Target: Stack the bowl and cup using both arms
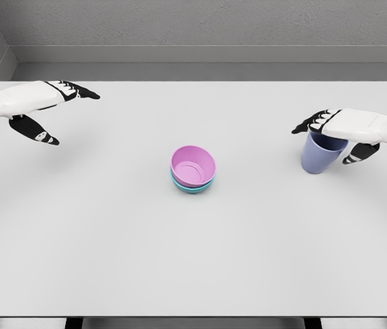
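The surface (193,274) is white and carries everything. At its centre a pink bowl (193,164) is seated inside a teal bowl (192,188), of which only the lower rim is seen; that stacking step looks done.

The left hand (46,110) is held above the surface at far left, fingers spread, thumb dropped, nothing gripped, well apart from the bowls.

The right hand (331,133) is closed around the blue cup (320,156) at right: fingers are wrapped over the far side of the rim, thumb on the near side. The cup is upright, mouth up; whether its base is touching the surface or just lifted cannot be told.

Step in hand, as judged: the cup is to be carried to the pink bowl and set inside. It should be kept upright, lifted clear of the bowl rim before being moved across, centred over the bowl, lowered until seated, and only then released. A sideways approach at low height risks the stack being knocked.
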